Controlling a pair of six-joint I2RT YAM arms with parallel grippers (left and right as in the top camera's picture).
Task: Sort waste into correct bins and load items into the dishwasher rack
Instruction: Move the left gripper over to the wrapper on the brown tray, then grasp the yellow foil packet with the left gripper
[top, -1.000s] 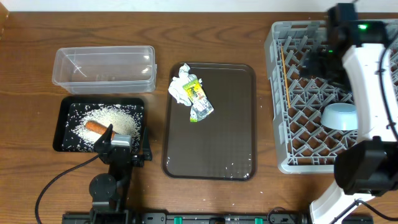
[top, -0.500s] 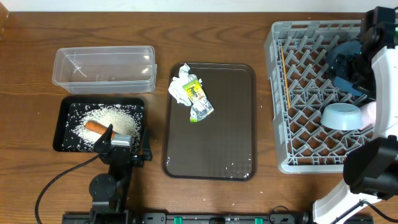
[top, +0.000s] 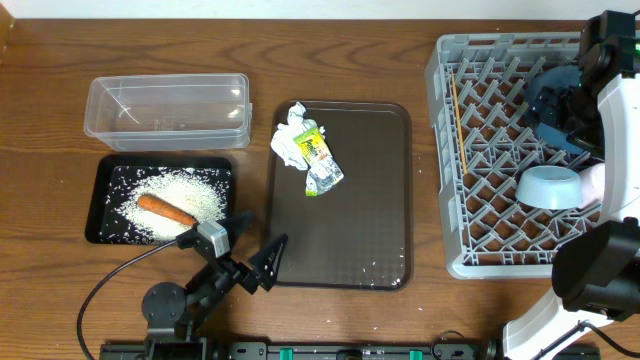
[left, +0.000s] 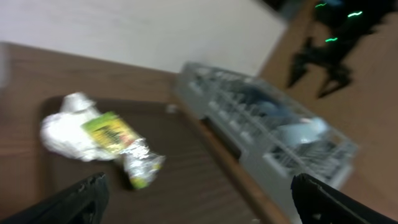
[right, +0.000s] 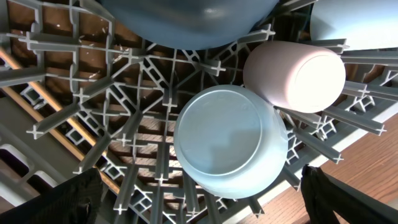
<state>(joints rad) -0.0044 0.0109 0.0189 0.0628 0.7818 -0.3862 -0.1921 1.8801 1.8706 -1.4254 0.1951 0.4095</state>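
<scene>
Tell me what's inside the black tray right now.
The black tray holds a mound of loose white rice with an orange carrot lying on it. Whatever sits under the rice pile is covered, and the left arm hides the tray's near right corner.

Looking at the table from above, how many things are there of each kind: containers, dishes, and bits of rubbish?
Containers: 4 (clear box, black tray, brown serving tray, grey rack)
Dishes and utensils: 4 (dark-blue dish, light-blue bowl, white cup, chopsticks, counted as one set)
Rubbish: 4 (rice, carrot, wrapper, crumpled white paper)
Total: 12
</scene>
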